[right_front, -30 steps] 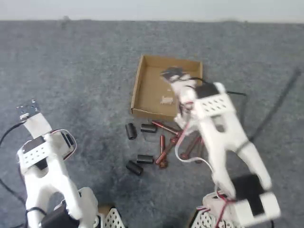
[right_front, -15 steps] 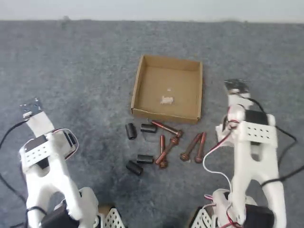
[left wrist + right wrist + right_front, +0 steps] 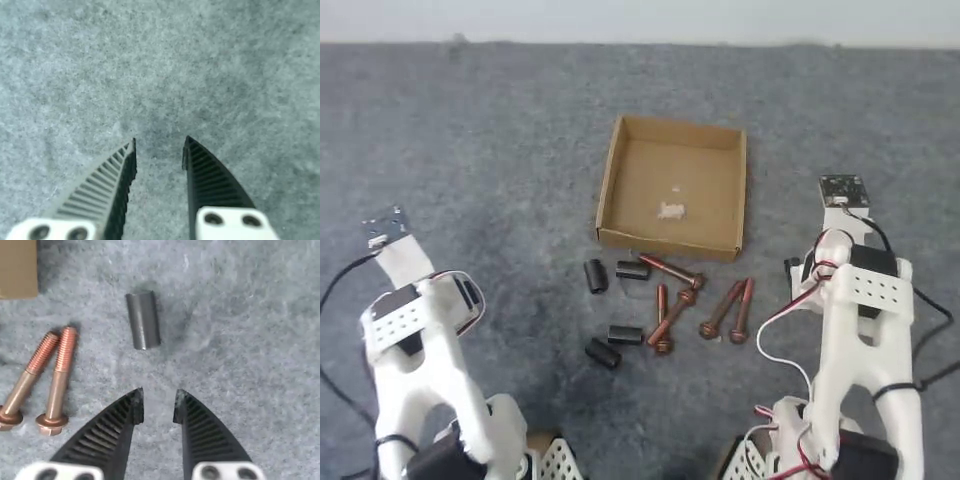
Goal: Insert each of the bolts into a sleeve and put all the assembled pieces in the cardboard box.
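The cardboard box [image 3: 610, 180] lies open at the table's middle, with only a pale scrap inside. In front of it several copper bolts [image 3: 672, 313] and several black sleeves [image 3: 595, 275] lie loose on the grey carpet. My right gripper [image 3: 158, 400] is open a little and holds nothing. Just ahead of its tips lie one sleeve [image 3: 142, 320] and two bolts [image 3: 56, 382], with a box corner [image 3: 17, 267] beyond. My left gripper [image 3: 160, 145] is open over bare carpet, away from the parts. The left arm [image 3: 415, 320] stands at the near left, the right arm [image 3: 860, 290] at the near right.
Grey carpet covers the whole table, with a pale wall edge along the far side. Both arm bases [image 3: 780, 450] stand at the near edge. Open carpet lies to the left of the box and behind it.
The right arm has swung from over the box back to the right side of the table. The left arm has kept still, and the bolts and sleeves lie as before.
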Robot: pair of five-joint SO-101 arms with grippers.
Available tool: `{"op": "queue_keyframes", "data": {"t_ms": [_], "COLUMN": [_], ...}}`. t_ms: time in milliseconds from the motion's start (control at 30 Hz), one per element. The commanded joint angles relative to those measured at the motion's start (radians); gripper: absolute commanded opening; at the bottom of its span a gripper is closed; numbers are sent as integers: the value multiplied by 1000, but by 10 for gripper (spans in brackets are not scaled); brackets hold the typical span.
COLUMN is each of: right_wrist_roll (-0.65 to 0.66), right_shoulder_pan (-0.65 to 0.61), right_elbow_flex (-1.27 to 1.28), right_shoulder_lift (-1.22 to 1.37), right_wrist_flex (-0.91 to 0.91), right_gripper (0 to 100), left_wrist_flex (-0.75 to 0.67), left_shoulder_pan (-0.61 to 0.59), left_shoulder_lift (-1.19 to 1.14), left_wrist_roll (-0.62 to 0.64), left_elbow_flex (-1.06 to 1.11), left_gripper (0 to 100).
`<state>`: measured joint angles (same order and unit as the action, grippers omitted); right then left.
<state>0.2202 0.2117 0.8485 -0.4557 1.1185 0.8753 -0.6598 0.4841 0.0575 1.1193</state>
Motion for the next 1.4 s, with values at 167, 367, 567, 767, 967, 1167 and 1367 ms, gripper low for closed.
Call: {"op": "queue_keyframes", "data": {"t_ms": [167, 367, 567, 767, 967, 1167, 1367], "right_wrist_roll": [-37, -44, -43, -26, 66, 123, 123], "right_shoulder_pan": [24, -68, -145, -147, -148, -148, -147], "right_elbow_flex": [-41, -41, -98, -155, -155, -172, -175], "right_shoulder_lift": [-76, -73, 65, 205, 311, 387, 387], "right_wrist_flex": [54, -4, -71, -122, -214, -265, -265], "right_gripper": [97, 98, 99, 102, 102, 100, 99], "left_wrist_flex": [-14, -14, -14, -12, -12, -12, -12], "left_shoulder_pan": [8, 9, 9, 9, 9, 9, 9], "left_shoulder_lift": [11, 11, 11, 11, 11, 11, 11], "left_wrist_roll": [2, 2, 2, 2, 2, 2, 2], "left_elbow_flex": [-31, -31, -31, -31, -31, -31, -31], "left_gripper": [148, 148, 148, 148, 148, 148, 148]}}
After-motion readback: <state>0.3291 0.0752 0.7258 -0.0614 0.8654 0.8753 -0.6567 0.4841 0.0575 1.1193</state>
